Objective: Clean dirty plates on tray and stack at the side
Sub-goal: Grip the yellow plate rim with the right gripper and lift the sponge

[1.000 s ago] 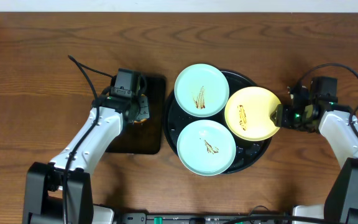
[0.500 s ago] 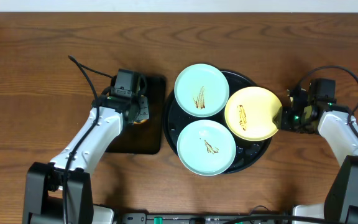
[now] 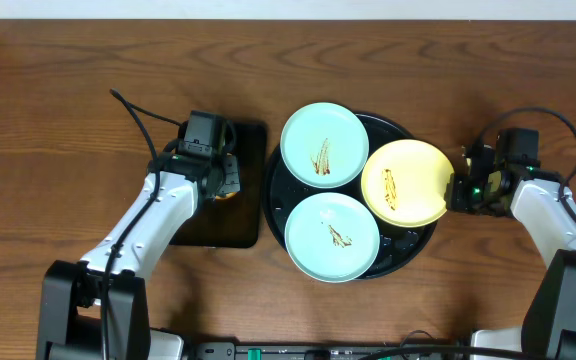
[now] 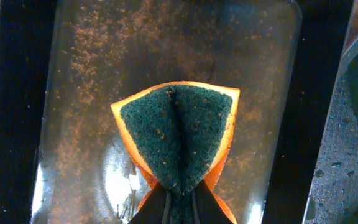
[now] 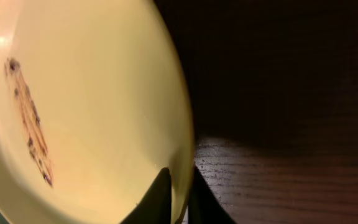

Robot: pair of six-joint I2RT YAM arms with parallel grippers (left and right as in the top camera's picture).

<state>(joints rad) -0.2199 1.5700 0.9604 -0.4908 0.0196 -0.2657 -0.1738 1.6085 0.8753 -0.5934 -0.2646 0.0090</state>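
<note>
Three smeared plates lie on the round black tray [image 3: 406,248]: a mint-blue plate [image 3: 324,144] at the back, another mint-blue plate [image 3: 332,236] at the front, and a pale yellow plate [image 3: 404,182] on the right. My right gripper [image 3: 454,190] is shut on the yellow plate's right rim [image 5: 182,155], one finger inside the rim and one outside. A brown smear [image 5: 31,121] runs across that plate. My left gripper [image 3: 226,182] hovers over the small rectangular tray, shut on an orange sponge with a dark green scouring face [image 4: 178,134].
The rectangular black tray [image 3: 250,215] lies left of the round tray, its wet floor [image 4: 79,99] speckled with brown grit. Bare wooden table [image 3: 58,120] surrounds both trays. A black cable [image 3: 133,112] trails from the left arm.
My right gripper has closed on the yellow plate's rim. The left arm and the sponge have stayed still.
</note>
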